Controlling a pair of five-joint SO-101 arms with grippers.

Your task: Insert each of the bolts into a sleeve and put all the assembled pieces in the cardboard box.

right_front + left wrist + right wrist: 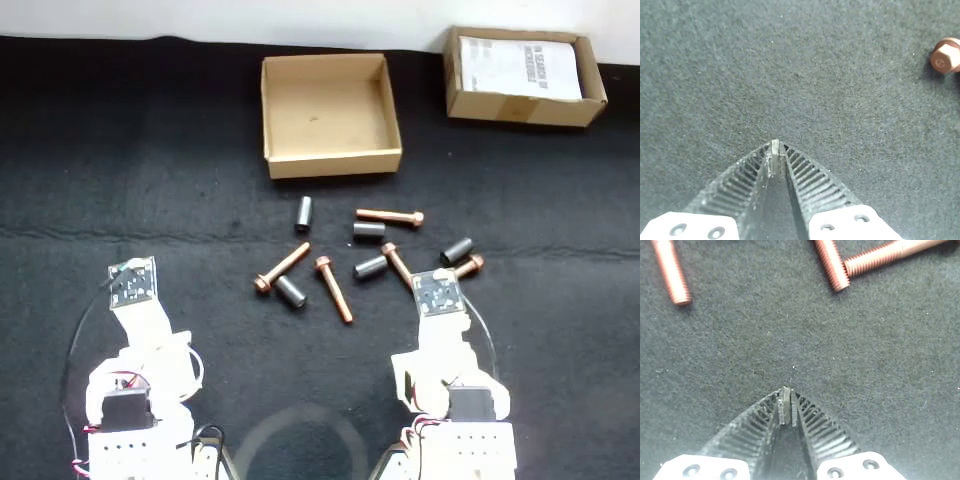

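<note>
Five bolts (pixel 281 268), five sleeves (pixel 304 212) loose on mat (pixel 150 180); two cardboard boxes (pixel 333 163).

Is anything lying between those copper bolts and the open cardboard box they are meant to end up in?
A dark sleeve does. The bolts and sleeves lie a little way in front of the cardboard box, and only black cloth shows between the nearest of them and its near wall. Its top is open.

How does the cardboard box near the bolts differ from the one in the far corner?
The middle cardboard box is empty; the corner cardboard box holds a printed sheet. The middle one looks square, the corner one oblong. Both are open-topped brown cardboard.
</note>
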